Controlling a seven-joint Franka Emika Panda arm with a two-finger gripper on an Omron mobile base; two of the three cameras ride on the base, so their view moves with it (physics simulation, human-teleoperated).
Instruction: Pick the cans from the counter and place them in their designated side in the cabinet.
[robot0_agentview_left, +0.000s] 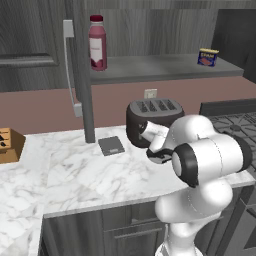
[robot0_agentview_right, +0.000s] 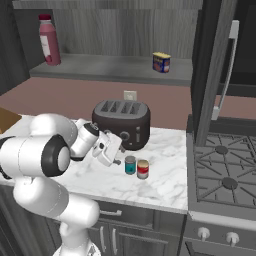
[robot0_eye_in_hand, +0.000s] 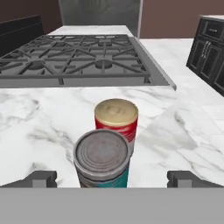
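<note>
Two cans stand together on the white marble counter (robot0_agentview_right: 165, 182) in front of the toaster: a teal can (robot0_agentview_right: 130, 165) and a red can (robot0_agentview_right: 143, 169). In the hand view the teal can (robot0_eye_in_hand: 102, 161), with a grey metal top, is nearest, and the red can (robot0_eye_in_hand: 117, 120), tan-topped, stands just behind it. My gripper (robot0_agentview_right: 118, 159) hovers low just left of the teal can, pointing at it. It is open: the fingertips (robot0_eye_in_hand: 41, 178) stand wide on either side of the teal can without touching it. The dark cabinet (robot0_agentview_right: 110, 67) above has its door (robot0_agentview_right: 212, 65) swung open.
A dark toaster (robot0_agentview_right: 121, 122) stands right behind the cans. A gas stove (robot0_agentview_right: 225, 170) adjoins the counter on the right. On the cabinet shelf stand a dark-red bottle (robot0_agentview_right: 49, 40) and a blue tin (robot0_agentview_right: 161, 62). A dark flat square (robot0_agentview_left: 111, 145) and a wooden block (robot0_agentview_left: 7, 145) lie further left.
</note>
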